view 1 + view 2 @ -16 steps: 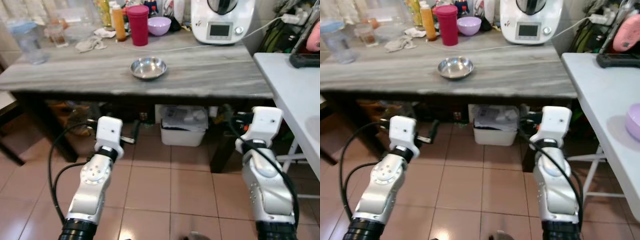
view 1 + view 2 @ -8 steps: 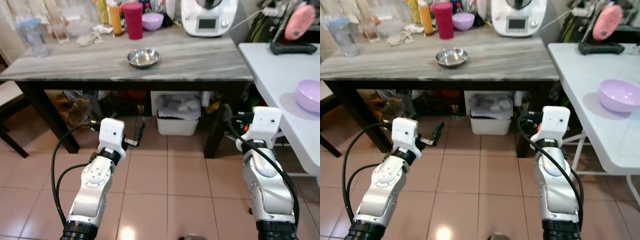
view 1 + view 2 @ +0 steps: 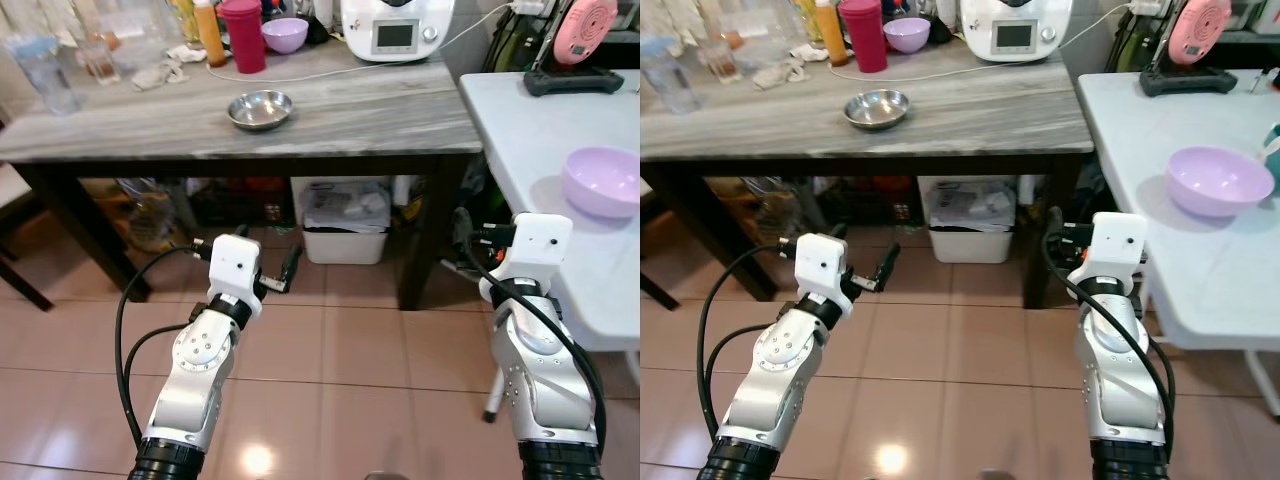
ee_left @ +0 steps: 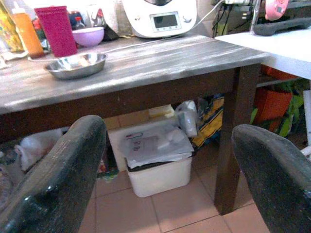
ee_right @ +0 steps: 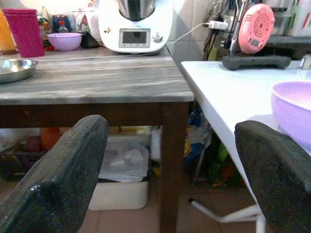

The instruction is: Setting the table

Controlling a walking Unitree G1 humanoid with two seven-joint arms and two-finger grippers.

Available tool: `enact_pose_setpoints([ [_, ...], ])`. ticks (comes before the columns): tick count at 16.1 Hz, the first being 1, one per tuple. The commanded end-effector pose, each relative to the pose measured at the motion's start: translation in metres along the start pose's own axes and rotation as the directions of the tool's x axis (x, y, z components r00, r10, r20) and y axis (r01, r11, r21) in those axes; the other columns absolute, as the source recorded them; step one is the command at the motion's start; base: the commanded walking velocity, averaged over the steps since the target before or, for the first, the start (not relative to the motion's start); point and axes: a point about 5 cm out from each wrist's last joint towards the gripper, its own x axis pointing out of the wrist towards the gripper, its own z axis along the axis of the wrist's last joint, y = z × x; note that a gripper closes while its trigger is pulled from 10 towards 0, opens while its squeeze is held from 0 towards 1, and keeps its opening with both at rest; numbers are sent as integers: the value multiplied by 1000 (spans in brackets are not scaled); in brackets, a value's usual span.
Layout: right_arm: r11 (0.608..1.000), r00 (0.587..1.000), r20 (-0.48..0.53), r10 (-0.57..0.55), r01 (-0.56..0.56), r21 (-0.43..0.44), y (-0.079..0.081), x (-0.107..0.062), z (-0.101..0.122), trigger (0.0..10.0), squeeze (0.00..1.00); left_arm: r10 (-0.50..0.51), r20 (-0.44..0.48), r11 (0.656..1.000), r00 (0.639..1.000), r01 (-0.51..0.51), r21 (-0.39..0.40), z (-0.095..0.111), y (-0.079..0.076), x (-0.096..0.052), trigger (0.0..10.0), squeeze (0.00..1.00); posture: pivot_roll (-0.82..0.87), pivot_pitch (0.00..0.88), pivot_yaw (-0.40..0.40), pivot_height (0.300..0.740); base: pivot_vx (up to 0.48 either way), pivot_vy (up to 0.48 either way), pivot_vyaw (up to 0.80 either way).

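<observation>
A steel bowl (image 3: 259, 109) sits on the grey wooden table (image 3: 380, 100) ahead of me, left of centre. On the white table (image 3: 530, 130) to my right rests a large purple bowl (image 3: 603, 181). Both arms are held a little above table height, short of either table. My left gripper (image 4: 167, 184) is open and empty, and its view looks at the grey table's front edge. The right gripper (image 5: 165, 184) is also open and empty, facing the corner where the two tables meet.
At the back of the grey table stand a red cup (image 3: 240, 35), an orange bottle (image 3: 208, 30), a small purple bowl (image 3: 285, 34) and a white kitchen machine (image 3: 397, 27). A white bin (image 3: 348, 225) sits under it. A pink device (image 3: 580, 20) stands on the white table.
The view has pulled back and swung right, bringing the white table and its purple bowl into sight. Both arms keep the same pose, with the grippers still open.
</observation>
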Motion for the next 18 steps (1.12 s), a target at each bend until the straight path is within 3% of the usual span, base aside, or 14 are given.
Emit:
enact_pose_setpoints([
  [1, 1000, 1000, 8, 18, -18, 3, 7, 0, 2, 10000, 0, 15, -16, 1000, 1000, -15, 5, -3, 6, -3, 10000, 0, -217, 85, 47, 740, 0, -371, 0],
  [18, 1000, 1000, 12, 21, -21, -3, 12, -3, 0, 10000, 0, -22, -28, 1000, 999, 22, 11, -4, 4, -3, 10000, 0, -220, 93, 63, 740, 0, -375, 0],
])
